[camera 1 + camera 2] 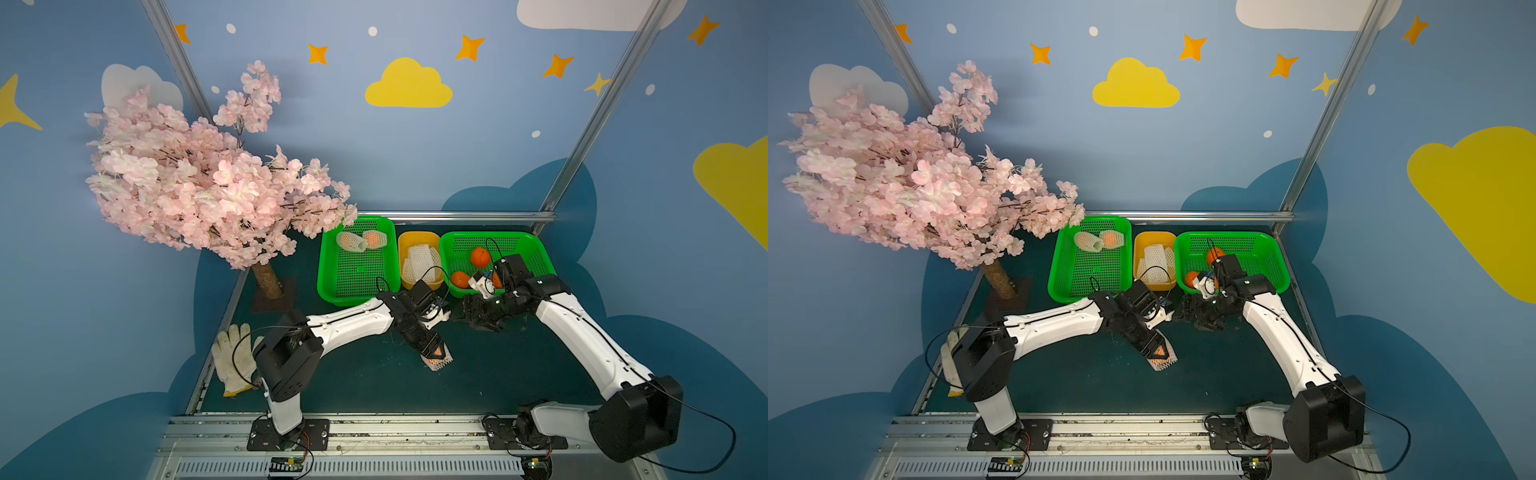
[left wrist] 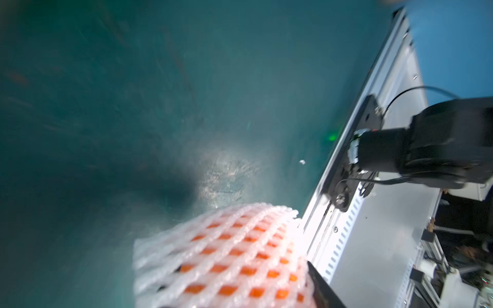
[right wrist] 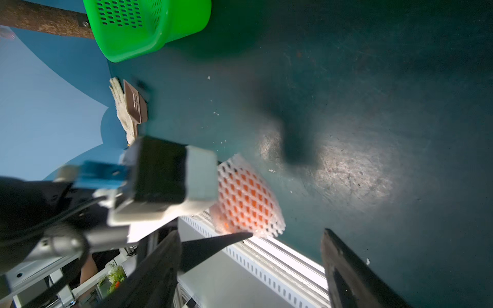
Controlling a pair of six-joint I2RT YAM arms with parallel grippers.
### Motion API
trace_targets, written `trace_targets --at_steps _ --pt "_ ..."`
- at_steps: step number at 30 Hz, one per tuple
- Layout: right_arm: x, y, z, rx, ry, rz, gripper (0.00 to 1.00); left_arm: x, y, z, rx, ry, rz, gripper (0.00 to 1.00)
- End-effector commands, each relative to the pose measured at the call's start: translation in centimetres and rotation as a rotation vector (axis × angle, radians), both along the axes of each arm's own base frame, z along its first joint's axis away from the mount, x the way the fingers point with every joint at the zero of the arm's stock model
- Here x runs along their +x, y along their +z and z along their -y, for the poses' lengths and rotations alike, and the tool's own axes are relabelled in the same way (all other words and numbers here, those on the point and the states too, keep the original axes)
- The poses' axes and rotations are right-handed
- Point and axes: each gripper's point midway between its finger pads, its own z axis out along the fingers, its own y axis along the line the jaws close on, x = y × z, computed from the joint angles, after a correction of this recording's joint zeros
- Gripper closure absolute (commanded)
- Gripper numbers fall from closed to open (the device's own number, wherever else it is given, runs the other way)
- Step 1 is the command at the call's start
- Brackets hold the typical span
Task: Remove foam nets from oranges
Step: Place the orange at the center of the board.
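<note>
Left gripper (image 1: pixel 435 354): clamped on the orange (image 3: pixel 246 194) through its foam net (image 2: pixel 226 240).
Sleeve axis: roughly across the jaws, free end projecting sideways past one finger.
Right gripper (image 3: pixel 288 234): jaws apart, empty, just beside the left. The sleeve's free end lies in the gap between the jaws, just beyond their tips.
Arm judged to take the pull: right.

Both of my arms are built alike: the left arm (image 1: pixel 349 322) and right arm (image 1: pixel 577 324) wear white moulded shells dotted with small dark screws, joined by boxy black joint housings. Each stands on a black base plate (image 1: pixel 316 432) with screws at its corners. Thin black cables (image 2: pixel 416 88) loop between joints. My left pincer (image 1: pixel 435 355) and right pincer (image 3: pixel 287 232) have black tapered fingers; a white camera block (image 3: pixel 165 184) carries a blue connector.
</note>
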Motion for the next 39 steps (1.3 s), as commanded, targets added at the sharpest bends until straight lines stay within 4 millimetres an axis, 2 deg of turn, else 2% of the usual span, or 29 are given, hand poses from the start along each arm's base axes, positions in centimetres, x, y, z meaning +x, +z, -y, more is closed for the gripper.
trace_targets --at_steps 1,5,10,13,16,19,23,27,33,39 --pt "-0.5 0.0 -0.5 0.038 -0.004 -0.003 0.19 -1.3 -1.2 0.9 -0.025 -0.032 -0.076 0.36" --pt "-1.0 -1.2 -0.6 0.041 -0.003 -0.031 0.19 -1.5 -3.1 0.9 0.011 -0.022 -0.098 0.32" --pt "-1.6 -2.1 -0.5 0.042 -0.001 -0.053 0.19 -0.9 -4.5 0.4 0.057 0.01 -0.076 0.22" --pt "-1.8 -2.5 -0.4 0.036 0.003 -0.064 0.19 -0.6 -3.3 0.3 0.036 0.033 -0.062 0.19" --pt "-2.0 -2.7 -0.2 0.036 0.0 -0.067 0.19 0.1 -0.9 0.1 -0.031 0.082 -0.044 0.14" --pt "-2.0 -2.6 -0.4 0.064 -0.009 -0.072 0.19 0.4 0.8 -0.7 -0.09 0.13 -0.047 0.1" --pt "-2.0 -2.7 -1.1 0.116 0.011 -0.088 0.19 0.2 2.7 -2.1 -0.156 0.173 -0.042 0.1" --pt "-2.8 -3.0 -2.4 0.197 0.075 -0.133 0.19 0.5 4.4 -3.9 -0.234 0.246 -0.023 0.1" --pt "-5.3 -4.8 -2.7 0.147 0.179 -0.214 0.2 -0.1 5.0 -5.5 -0.283 0.271 0.012 0.1" --pt "-7.8 -6.7 -1.9 0.015 0.237 -0.251 0.23 -0.5 5.1 -6.3 -0.292 0.276 0.04 0.1"
